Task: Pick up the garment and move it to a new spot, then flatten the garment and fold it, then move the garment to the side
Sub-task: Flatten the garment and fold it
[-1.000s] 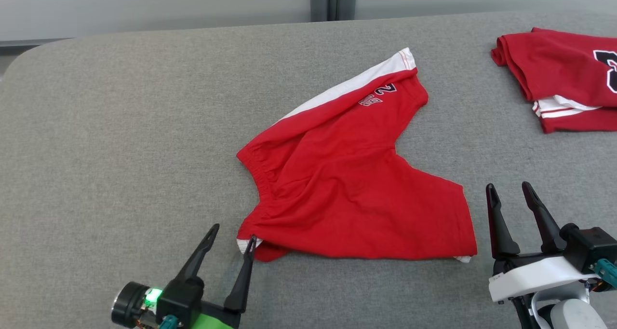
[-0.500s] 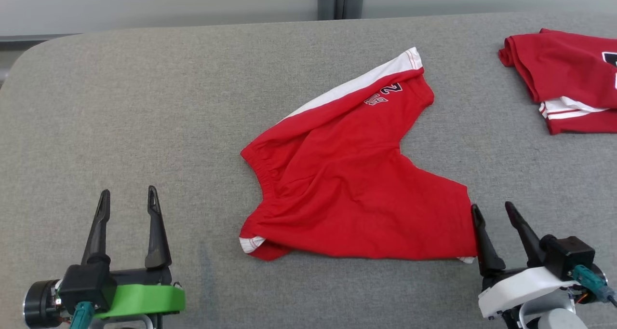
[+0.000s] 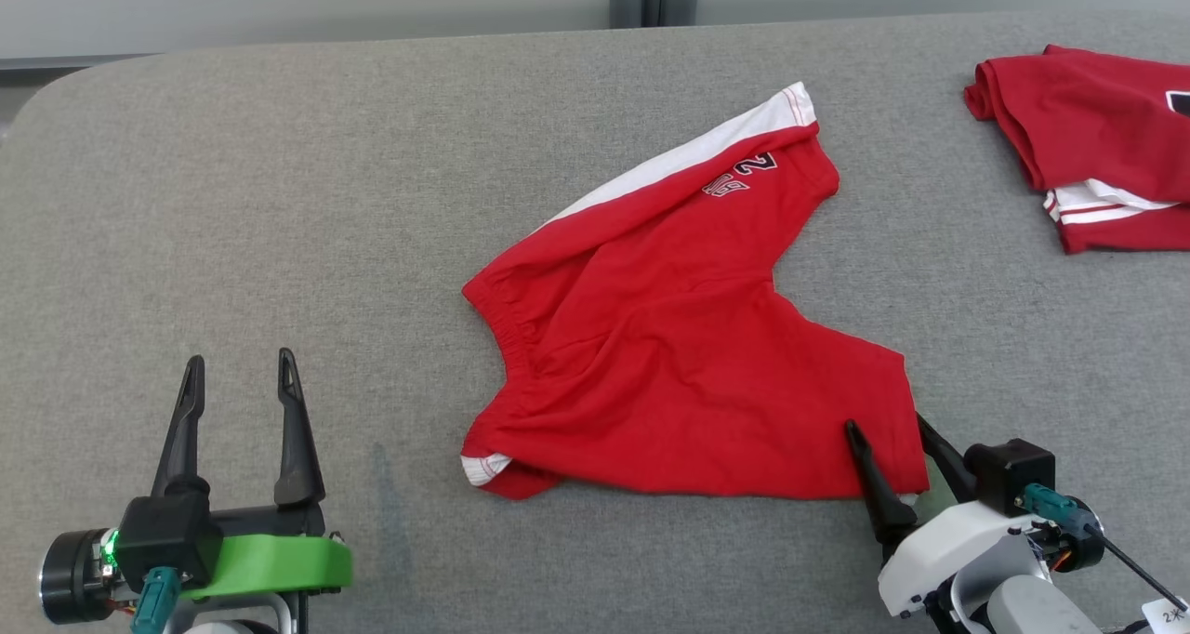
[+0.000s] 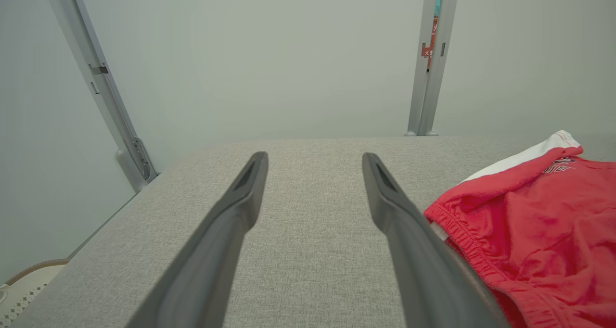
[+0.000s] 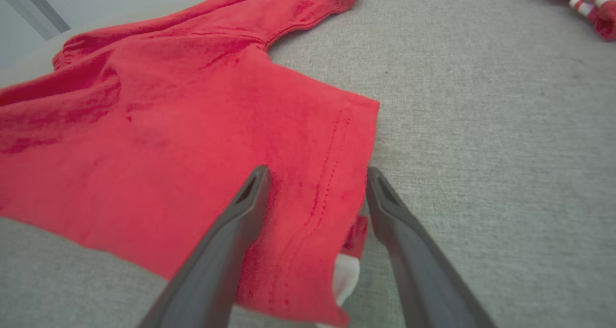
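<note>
The grey, felt-like fabric worktop (image 3: 279,197) carries everything. Near its middle lie the red cotton shorts with a white side stripe (image 3: 651,355). They are spread roughly flat but skewed, with soft creases running inward from the gathered waistband (image 3: 497,327). One leg points to the far side, the other toward the robot's right. Well apart, at the far right, a second red garment with white striped trim (image 3: 1088,141) lies folded.

The right tool (image 3: 885,429) stands spread wide at the near leg's hem corner. In the right wrist view one finger lies over the red cloth and the other sits just beside the hem edge on bare worktop, pinching nothing yet. The left tool (image 3: 240,364) is likewise spread and empty, well to the left of the shorts.

This looks like the flattening step. To do it well, the right tool should sink until its outer finger slips under the hem, then close on all layers, including the small white scrap (image 5: 347,275) peeking out beneath the corner. A shallow bite would likely slip. The pull should then go gently outward along the leg. Meanwhile the left tool should hold the white waistband corner (image 3: 483,468), so the cloth tautens rather than slides.
</note>
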Controlling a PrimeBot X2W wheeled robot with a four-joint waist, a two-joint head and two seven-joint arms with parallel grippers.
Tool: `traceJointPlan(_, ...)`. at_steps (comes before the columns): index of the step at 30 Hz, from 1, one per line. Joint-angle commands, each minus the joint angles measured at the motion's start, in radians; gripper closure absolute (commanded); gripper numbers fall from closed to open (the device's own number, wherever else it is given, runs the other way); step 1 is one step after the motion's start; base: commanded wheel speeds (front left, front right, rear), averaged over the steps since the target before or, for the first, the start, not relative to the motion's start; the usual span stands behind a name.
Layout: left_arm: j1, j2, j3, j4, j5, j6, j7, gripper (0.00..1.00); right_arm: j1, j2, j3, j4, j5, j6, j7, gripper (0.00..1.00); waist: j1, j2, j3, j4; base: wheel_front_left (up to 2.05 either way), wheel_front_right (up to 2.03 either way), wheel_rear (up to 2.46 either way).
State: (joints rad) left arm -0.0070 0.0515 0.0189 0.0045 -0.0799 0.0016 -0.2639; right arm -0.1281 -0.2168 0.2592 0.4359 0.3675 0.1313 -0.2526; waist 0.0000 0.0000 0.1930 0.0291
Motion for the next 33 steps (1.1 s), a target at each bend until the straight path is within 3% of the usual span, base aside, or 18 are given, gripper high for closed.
traceJointPlan(1,-0.013,-0.001,-0.003,0.001,-0.009,0.007,0.000,0.00,-0.017,-0.009,0.016,0.011,0.006,-0.001,0.003,0.00,0.0000,0.0000,0.002,0.007,0.00,0.00,0.00)
traceJointPlan(2,-0.013,-0.001,-0.007,0.000,-0.011,0.008,0.000,0.00,-0.034,-0.007,0.020,0.009,0.013,-0.001,-0.002,0.41,0.0000,0.0000,0.003,0.010,0.00,0.00,0.00)
traceJointPlan(3,-0.013,-0.001,-0.008,-0.001,-0.012,0.010,0.000,0.00,-0.036,-0.006,0.027,0.012,0.022,-0.001,-0.004,1.00,0.0000,0.0000,0.004,0.012,0.00,0.00,0.00)
traceJointPlan(15,-0.031,0.000,-0.035,0.002,-0.021,0.024,0.000,0.00,-0.185,-0.035,-0.001,0.030,-0.005,-0.001,-0.013,1.00,0.0000,0.0000,0.025,0.040,0.00,0.00,0.00)
traceJointPlan(24,-0.054,0.000,-0.077,0.022,-0.027,0.027,0.000,0.00,-0.388,-0.018,-0.002,0.265,0.013,-0.001,-0.012,1.00,0.0000,0.0000,0.046,0.070,0.00,0.00,0.00)
traceJointPlan(25,-0.055,0.000,-0.081,0.023,-0.029,0.028,0.000,0.00,-0.412,-0.012,-0.004,0.289,0.014,-0.001,-0.012,0.80,0.0000,0.0000,0.049,0.069,0.00,0.00,0.00)
traceJointPlan(26,-0.056,0.000,-0.083,0.023,-0.031,0.031,0.000,0.00,-0.422,-0.011,-0.003,0.299,0.008,-0.001,-0.012,0.00,0.0000,0.0000,0.050,0.069,0.00,0.00,0.00)
traceJointPlan(33,-0.047,0.000,-0.085,0.028,-0.030,0.038,0.000,0.00,-0.342,-0.009,-0.083,0.159,-0.024,-0.001,-0.013,0.00,0.0000,0.0000,0.035,0.037,0.00,0.00,0.00)
